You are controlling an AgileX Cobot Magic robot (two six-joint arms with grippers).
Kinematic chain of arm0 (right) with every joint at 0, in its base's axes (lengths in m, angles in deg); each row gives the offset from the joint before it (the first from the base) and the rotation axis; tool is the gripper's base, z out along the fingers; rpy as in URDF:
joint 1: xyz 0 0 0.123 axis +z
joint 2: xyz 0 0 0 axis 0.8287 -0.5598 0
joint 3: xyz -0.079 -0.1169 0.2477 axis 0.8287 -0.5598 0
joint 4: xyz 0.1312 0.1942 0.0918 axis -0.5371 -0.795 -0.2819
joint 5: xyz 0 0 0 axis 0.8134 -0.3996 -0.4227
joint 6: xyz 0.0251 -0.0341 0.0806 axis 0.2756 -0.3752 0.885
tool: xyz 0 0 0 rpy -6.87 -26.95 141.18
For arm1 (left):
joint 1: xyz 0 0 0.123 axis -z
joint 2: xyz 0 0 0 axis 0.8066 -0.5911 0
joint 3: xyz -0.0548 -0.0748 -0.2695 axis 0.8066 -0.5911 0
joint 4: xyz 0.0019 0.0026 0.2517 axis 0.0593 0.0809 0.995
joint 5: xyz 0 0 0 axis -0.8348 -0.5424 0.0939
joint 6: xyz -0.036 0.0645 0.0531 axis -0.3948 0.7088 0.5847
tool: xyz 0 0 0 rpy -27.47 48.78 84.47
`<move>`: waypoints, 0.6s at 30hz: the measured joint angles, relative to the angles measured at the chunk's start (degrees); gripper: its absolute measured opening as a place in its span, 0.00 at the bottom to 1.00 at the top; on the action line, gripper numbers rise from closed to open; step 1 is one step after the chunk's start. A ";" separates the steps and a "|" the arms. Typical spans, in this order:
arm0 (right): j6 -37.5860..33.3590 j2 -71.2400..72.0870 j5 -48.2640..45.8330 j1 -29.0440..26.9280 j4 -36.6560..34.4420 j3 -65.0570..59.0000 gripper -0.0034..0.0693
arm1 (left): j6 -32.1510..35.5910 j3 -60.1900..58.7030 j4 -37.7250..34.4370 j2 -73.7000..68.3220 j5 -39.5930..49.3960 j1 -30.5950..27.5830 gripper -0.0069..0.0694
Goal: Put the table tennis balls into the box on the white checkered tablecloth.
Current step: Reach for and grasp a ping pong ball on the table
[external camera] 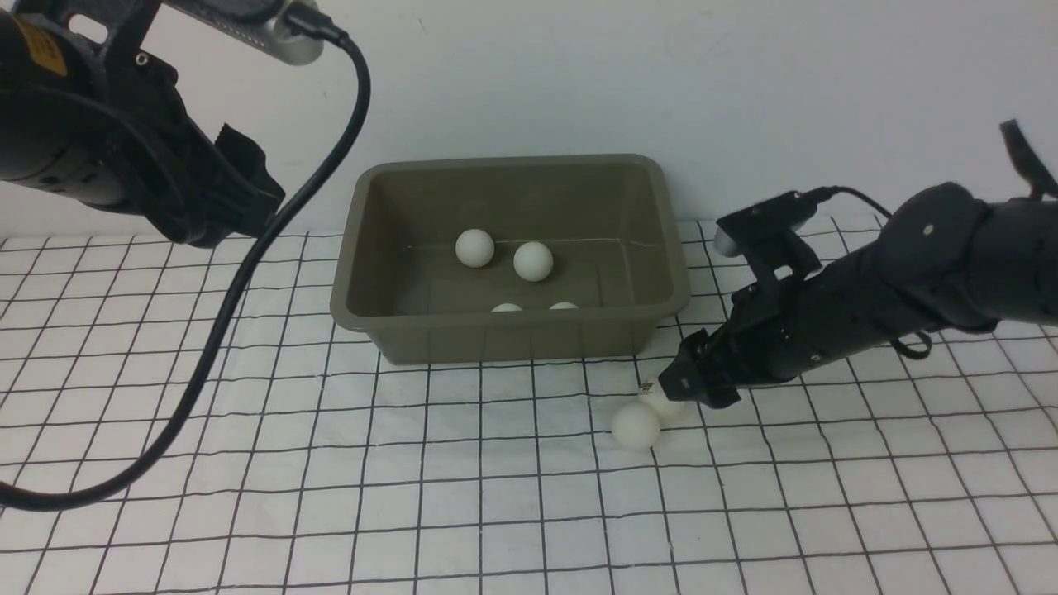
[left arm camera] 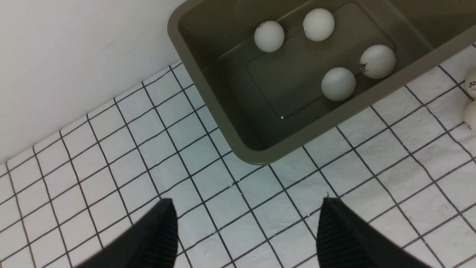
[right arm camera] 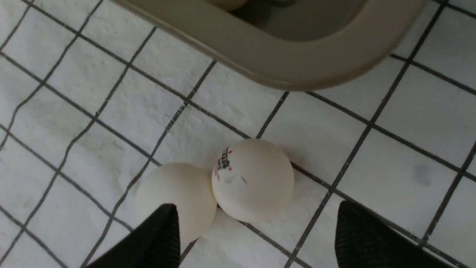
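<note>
The olive-brown box (external camera: pixel 512 340) stands on the white checkered tablecloth (external camera: pixel 413 496) at the back middle. Several table tennis balls lie in it, such as two (external camera: pixel 474 248) (external camera: pixel 533 261) near its back; the left wrist view shows them too (left arm camera: pixel 338 84). Two more balls touch each other on the cloth by the box's front right corner: a plain one (external camera: pixel 636 426) (right arm camera: pixel 174 197) and one with a logo (external camera: pixel 664 404) (right arm camera: pixel 256 178). My right gripper (external camera: pixel 674 388) (right arm camera: pixel 256 208) is open, low over them, its fingers either side of the logo ball. My left gripper (external camera: pixel 248 190) (left arm camera: pixel 247 203) is open and empty, high to the box's left.
A white wall rises right behind the box. My left arm's black cable (external camera: pixel 231 306) hangs down and loops over the cloth at the left. The box's rim (right arm camera: pixel 297 70) is close in front of my right gripper.
</note>
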 joint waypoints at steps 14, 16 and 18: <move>-9.09 -5.57 3.25 0.36 -14.35 0.75 0.74 | 0.00 0.00 0.00 0.00 -0.16 0.00 0.68; -9.21 -6.45 4.08 0.36 -15.19 0.93 0.74 | 0.00 0.00 0.00 0.00 -0.16 0.00 0.68; -9.52 -7.54 5.03 0.36 -15.77 1.00 0.74 | 0.00 0.00 0.00 0.00 -0.16 0.00 0.68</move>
